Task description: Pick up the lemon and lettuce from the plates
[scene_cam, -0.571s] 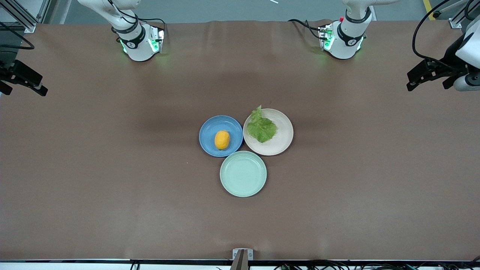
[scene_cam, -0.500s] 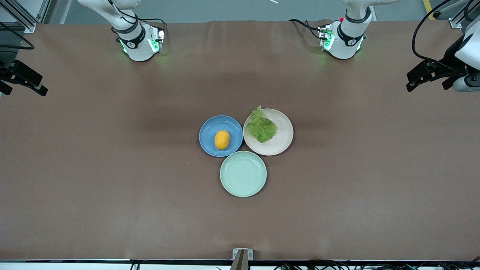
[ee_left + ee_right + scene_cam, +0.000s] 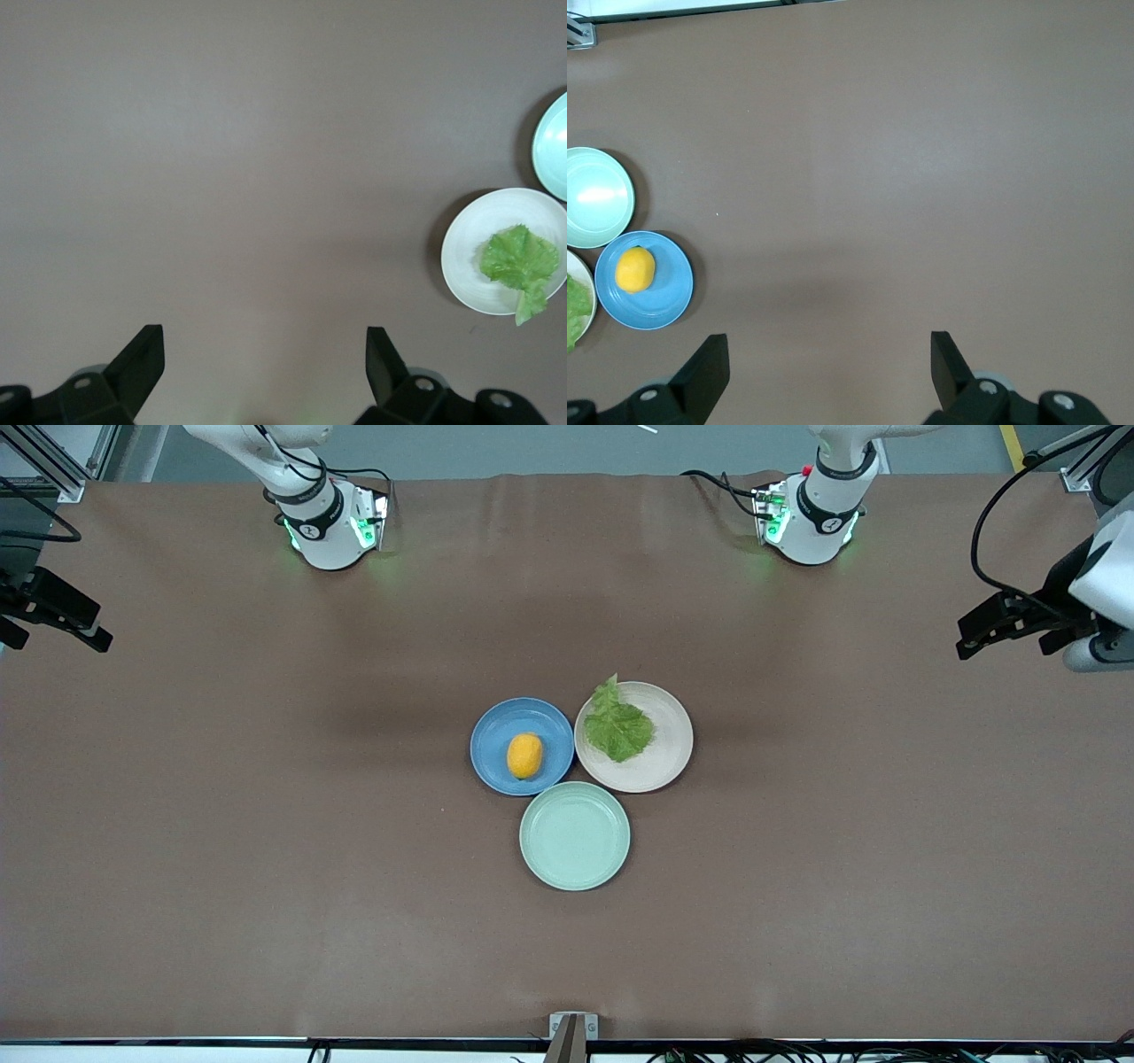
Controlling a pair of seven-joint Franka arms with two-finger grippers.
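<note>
While the lemon [image 3: 524,755] is seen on the blue plate [image 3: 496,731] and the lettuce [image 3: 617,728] on the beige plate [image 3: 669,748] — mid-table — the left gripper [image 3: 979,627] and right gripper [image 3: 66,622] are held spread apart over the table's ends.

A robot lab: aluminium framing [image 3: 53,469], cabled arm bases [image 3: 330,530].

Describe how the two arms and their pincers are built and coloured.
Both arms are glossy white with black joint rings, green lights at their bases and loose black cables. The left pincer and the right pincer are matte black, with two angular fingers each.
</note>
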